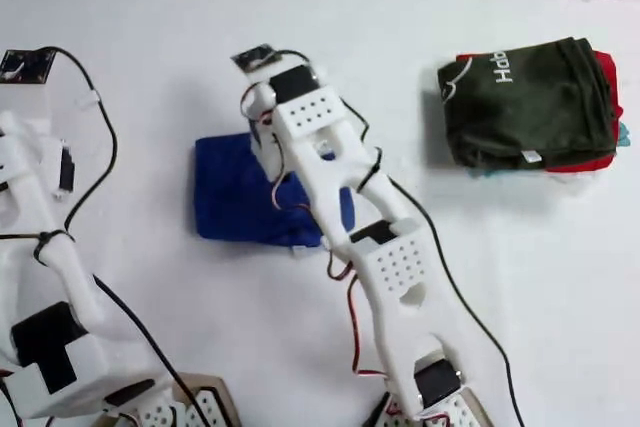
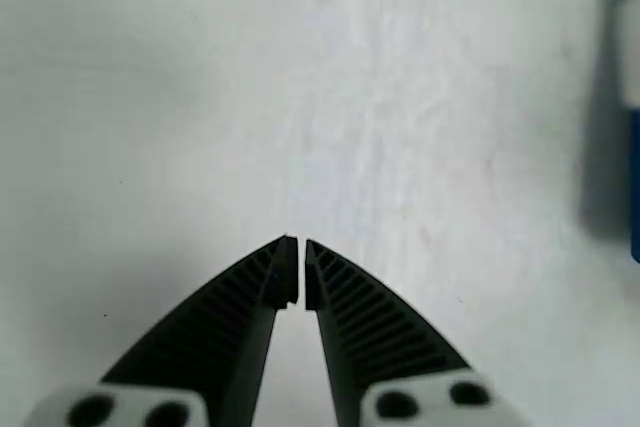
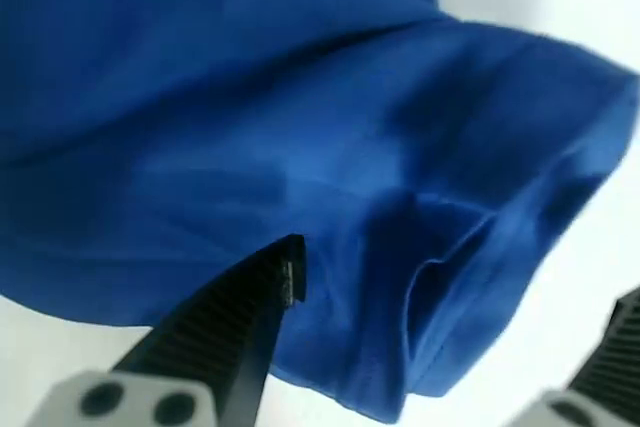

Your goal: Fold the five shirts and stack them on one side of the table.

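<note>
At the left edge of the high view the left arm point(image 1: 45, 247) sits folded back near its base. The left gripper point(image 2: 296, 257) hangs over bare table point(image 1: 560, 277), its claw pinched down to a hairline gap with nothing in it.

In the centre of the frame lies the blue shirt point(image 1: 235, 197), a compact, roughly square bundle (it looks folded already, though the edges are a little loose). The right arm point(image 1: 350, 207) stretches over it from the lower middle of the frame. The right gripper point(image 3: 455, 297) is spread wide, one finger low on the cloth and the other far out past the rounded folded edge, so it straddles that edge and grips nothing yet.

At the upper right sits the stack point(image 1: 530, 102), with a dark green shirt point(image 1: 520, 87) on top and red, teal and pale edges showing beneath.

The step in hand appears to be picking up the blue shirt for stacking. The next move calls for closing on every layer of the fold, then lifting without letting the bundle fall open and carrying it right onto the stack.
</note>
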